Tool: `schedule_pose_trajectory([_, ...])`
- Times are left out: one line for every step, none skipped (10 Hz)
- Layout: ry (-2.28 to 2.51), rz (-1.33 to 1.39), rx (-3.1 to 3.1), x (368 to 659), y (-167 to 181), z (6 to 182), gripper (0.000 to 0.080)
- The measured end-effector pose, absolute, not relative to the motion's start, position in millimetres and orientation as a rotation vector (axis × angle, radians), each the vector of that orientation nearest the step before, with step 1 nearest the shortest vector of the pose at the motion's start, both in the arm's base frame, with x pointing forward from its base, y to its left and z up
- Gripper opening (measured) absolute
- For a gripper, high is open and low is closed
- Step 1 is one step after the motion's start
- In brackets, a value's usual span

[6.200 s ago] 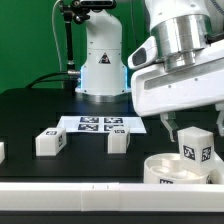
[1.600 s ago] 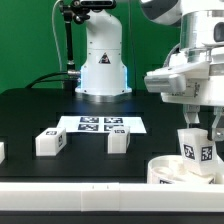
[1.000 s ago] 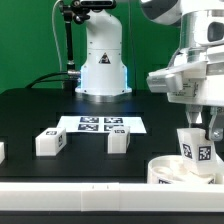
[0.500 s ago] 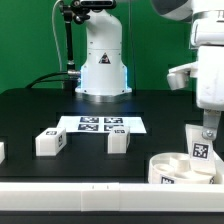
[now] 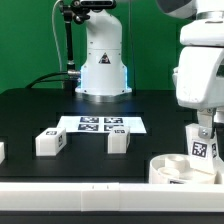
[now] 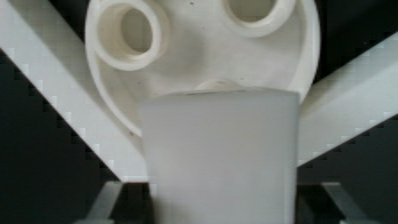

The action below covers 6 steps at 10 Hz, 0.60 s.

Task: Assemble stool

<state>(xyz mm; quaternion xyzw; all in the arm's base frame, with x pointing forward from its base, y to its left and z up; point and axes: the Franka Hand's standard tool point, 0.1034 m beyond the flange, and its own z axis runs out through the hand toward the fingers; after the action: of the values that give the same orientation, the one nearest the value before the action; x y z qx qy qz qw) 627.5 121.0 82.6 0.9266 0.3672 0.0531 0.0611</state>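
Observation:
The round white seat (image 5: 178, 171) lies at the exterior view's lower right. My gripper (image 5: 204, 128) is shut on a white tagged leg (image 5: 200, 146) and holds it upright over the seat's far right part. In the wrist view the leg (image 6: 222, 150) fills the middle between the fingers (image 6: 111, 200), and the seat (image 6: 196, 50) with two round holes lies beyond it. Whether the leg touches the seat is hidden. Two more legs (image 5: 50, 141) (image 5: 119, 140) lie on the black table, and a third (image 5: 2, 151) shows at the left edge.
The marker board (image 5: 102, 124) lies flat at the table's middle. The robot base (image 5: 100, 60) stands behind it. A long white border rail (image 5: 70, 190) runs along the front edge and another crosses the wrist view (image 6: 45, 70).
The hand has turned by about a quarter turn, and the gripper has closed on the leg. The loose legs have not moved.

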Motion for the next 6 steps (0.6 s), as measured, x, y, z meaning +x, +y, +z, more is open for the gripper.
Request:
schedule_pose_trajectory([1.038,0.165,2.838,627.4,121.2,82.5,0.0341])
schedule_pose_trajectory([0.984,0.169,2.862,627.4,121.4,82.5,0.0341])
schedule_pose_trajectory([0.855,0.176,2.917,627.2,121.9,82.5,0.0341])
schedule_pose_trajectory([0.747,0.178,2.961,626.9,120.6,82.0,0.0341])
schedule_pose_trajectory([0.629,0.177,3.012,626.2,118.5,81.1,0.0341])
schedule_pose_trajectory([0.424,0.176,3.08,625.8,117.0,80.5,0.0341])
